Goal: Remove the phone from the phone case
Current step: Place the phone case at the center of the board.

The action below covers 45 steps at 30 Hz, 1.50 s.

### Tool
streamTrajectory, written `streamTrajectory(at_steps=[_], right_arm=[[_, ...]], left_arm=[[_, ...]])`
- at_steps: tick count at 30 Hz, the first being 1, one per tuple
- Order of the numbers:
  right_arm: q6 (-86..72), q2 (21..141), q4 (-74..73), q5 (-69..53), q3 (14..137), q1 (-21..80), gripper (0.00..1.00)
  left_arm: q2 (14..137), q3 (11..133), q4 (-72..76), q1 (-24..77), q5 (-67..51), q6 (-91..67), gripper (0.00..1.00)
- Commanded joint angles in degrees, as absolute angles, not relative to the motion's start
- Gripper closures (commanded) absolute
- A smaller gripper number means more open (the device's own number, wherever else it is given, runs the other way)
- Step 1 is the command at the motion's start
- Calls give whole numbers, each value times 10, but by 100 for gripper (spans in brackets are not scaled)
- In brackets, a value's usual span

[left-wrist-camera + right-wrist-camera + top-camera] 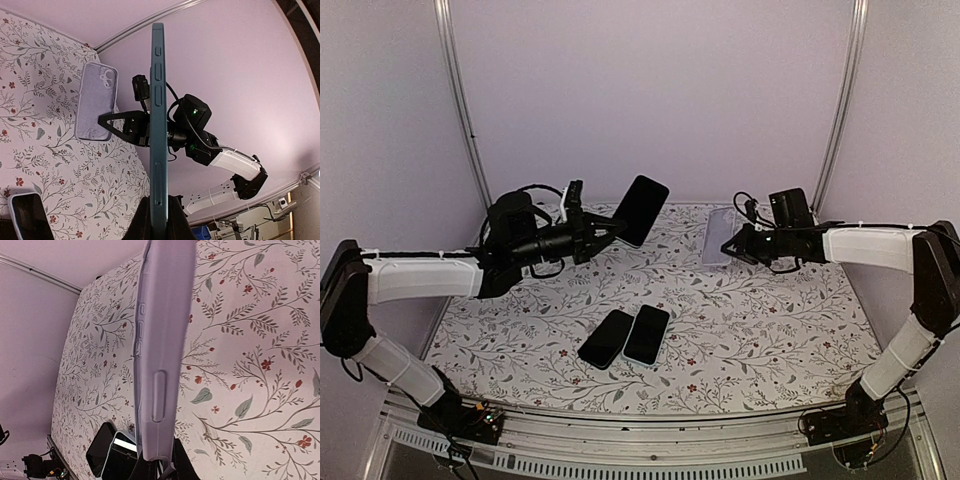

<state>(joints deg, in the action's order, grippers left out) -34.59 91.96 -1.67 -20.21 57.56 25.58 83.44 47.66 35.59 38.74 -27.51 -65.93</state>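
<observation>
My left gripper [610,228] is shut on the lower end of a dark phone [642,210] and holds it tilted up in the air at the back left. In the left wrist view the phone [158,125] stands edge-on with a teal side between my fingers [159,220]. My right gripper [732,245] is shut on a lavender phone case [718,236] and holds it low over the back right of the table. The case [162,340] is edge-on in the right wrist view, its end clamped in the gripper [160,465]. Phone and case are well apart.
Two more phones lie side by side at the table's front middle: a black one [606,338] and one with a light blue rim [647,334]. They also show in the right wrist view [112,452]. The floral tablecloth [770,320] covers the table. Walls close the back and sides.
</observation>
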Motion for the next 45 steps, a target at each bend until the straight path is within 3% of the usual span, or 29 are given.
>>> streamTrajectory(at_steps=[1, 8, 19, 32, 45], right_arm=[[-241, 924, -122, -234, 607, 202, 100], [-157, 982, -203, -211, 648, 139, 99], [-87, 1102, -261, -171, 718, 104, 89], [-67, 1144, -306, -97, 770, 104, 57], [-102, 1046, -258, -54, 710, 104, 23]], left_arm=[[807, 494, 336, 374, -268, -618, 100], [798, 492, 301, 364, -267, -598, 100], [783, 488, 259, 354, -262, -571, 100], [771, 479, 228, 352, -237, -558, 100], [773, 423, 235, 327, -179, -631, 100]])
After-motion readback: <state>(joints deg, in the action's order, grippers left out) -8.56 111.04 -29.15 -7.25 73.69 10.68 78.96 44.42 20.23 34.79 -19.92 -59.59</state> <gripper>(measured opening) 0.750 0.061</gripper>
